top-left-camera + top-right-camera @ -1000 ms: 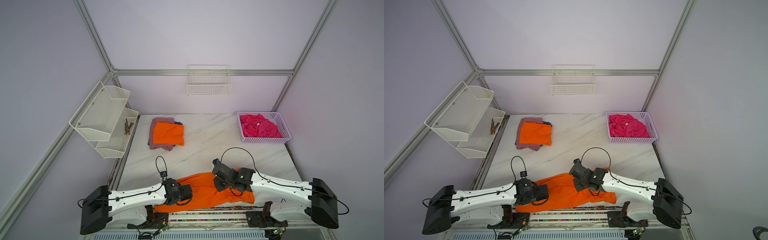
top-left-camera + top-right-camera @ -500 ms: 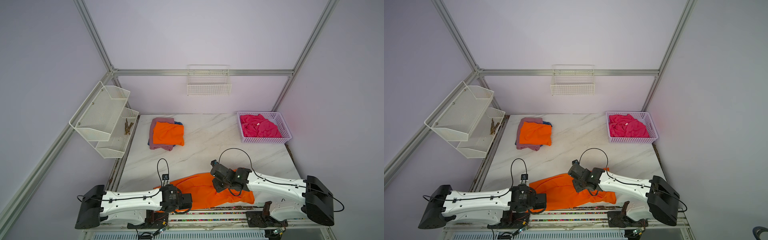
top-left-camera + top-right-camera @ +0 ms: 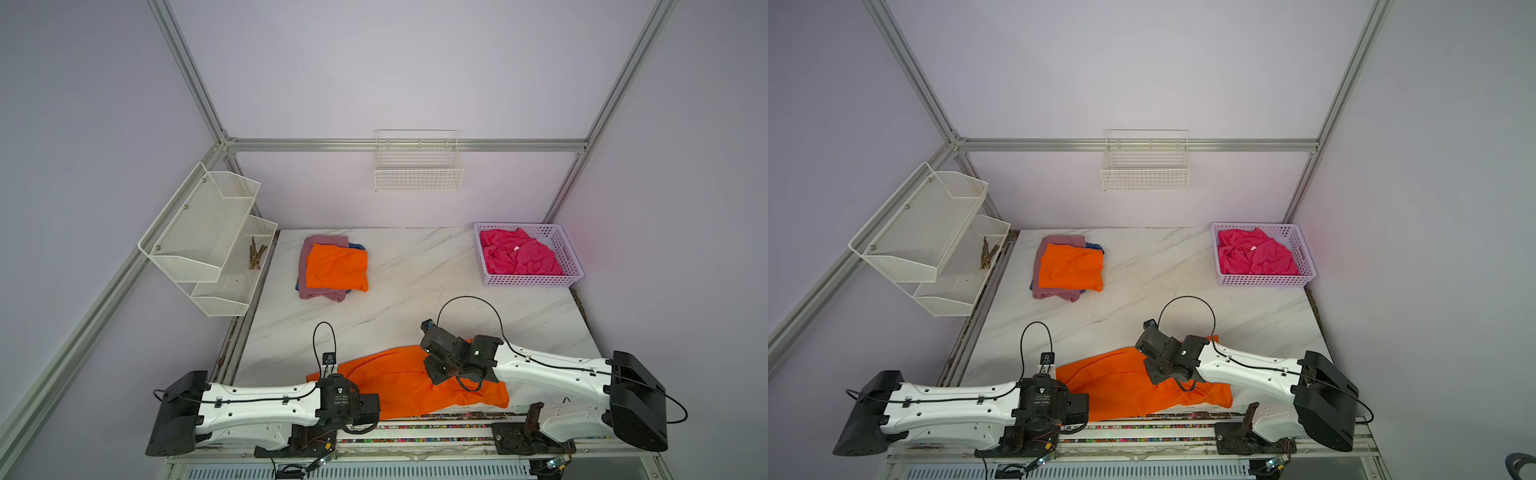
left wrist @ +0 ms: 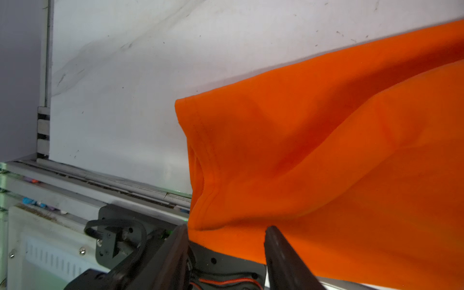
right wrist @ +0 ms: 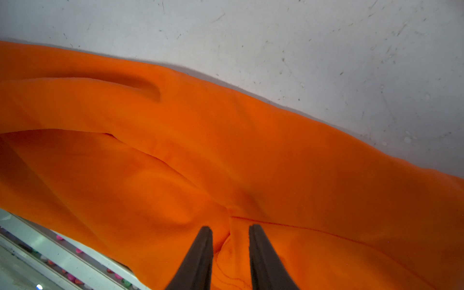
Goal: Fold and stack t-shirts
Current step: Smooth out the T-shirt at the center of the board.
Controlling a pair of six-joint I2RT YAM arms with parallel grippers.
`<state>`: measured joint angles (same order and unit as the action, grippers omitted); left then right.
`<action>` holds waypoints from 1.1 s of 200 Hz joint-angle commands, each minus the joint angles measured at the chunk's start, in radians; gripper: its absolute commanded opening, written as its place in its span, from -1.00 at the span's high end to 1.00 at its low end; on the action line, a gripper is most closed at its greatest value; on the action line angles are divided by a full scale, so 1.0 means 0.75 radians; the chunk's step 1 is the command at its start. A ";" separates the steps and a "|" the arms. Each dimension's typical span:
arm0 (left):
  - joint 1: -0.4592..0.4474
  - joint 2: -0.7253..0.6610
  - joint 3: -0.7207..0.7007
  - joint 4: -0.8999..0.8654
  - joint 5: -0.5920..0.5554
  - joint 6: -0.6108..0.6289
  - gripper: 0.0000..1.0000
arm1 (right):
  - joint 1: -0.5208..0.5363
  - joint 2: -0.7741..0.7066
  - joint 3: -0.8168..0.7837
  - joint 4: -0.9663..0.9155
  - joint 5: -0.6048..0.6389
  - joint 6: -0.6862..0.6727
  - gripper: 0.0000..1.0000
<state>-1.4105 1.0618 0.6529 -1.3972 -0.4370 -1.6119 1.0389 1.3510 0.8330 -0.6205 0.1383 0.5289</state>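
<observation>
Here, right gripper point(image 5: 231, 227) hovering part open above loose orange t-shirt point(image 3: 399, 386) lying along front edge of desk point(image 3: 415, 299); left gripper point(image 4: 227, 227) standing released, jaws apart around hem; folded stack point(image 3: 336, 266) sitting rear left; hot pink t-shirt point(image 3: 515, 257) lying crumpled in basket point(image 3: 528, 282).

At counter point(image 3: 415, 299) front: loose orange shirt point(image 3: 399, 386), left arm point(image 3: 257, 409) and right arm point(image 3: 548, 370) over its ends. Rear left: folded stack point(image 3: 336, 266), orange topmost. Rear right: basket point(image 3: 528, 280) holds pink shirt point(image 3: 515, 257).
</observation>
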 commanded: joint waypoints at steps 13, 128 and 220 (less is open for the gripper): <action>-0.007 -0.033 -0.032 0.030 -0.053 0.042 -0.08 | 0.003 -0.039 0.024 0.005 0.015 -0.015 0.37; 0.016 -0.017 -0.150 0.139 -0.092 0.035 -0.01 | 0.002 -0.052 0.051 -0.051 0.026 -0.014 0.37; 0.050 0.192 0.081 -0.018 -0.168 -0.018 1.00 | 0.003 -0.029 0.053 -0.031 -0.012 -0.006 0.37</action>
<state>-1.3788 1.1713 0.6327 -1.3289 -0.5003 -1.5909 1.0389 1.3312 0.8497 -0.6479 0.1379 0.5190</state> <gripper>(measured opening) 0.052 0.317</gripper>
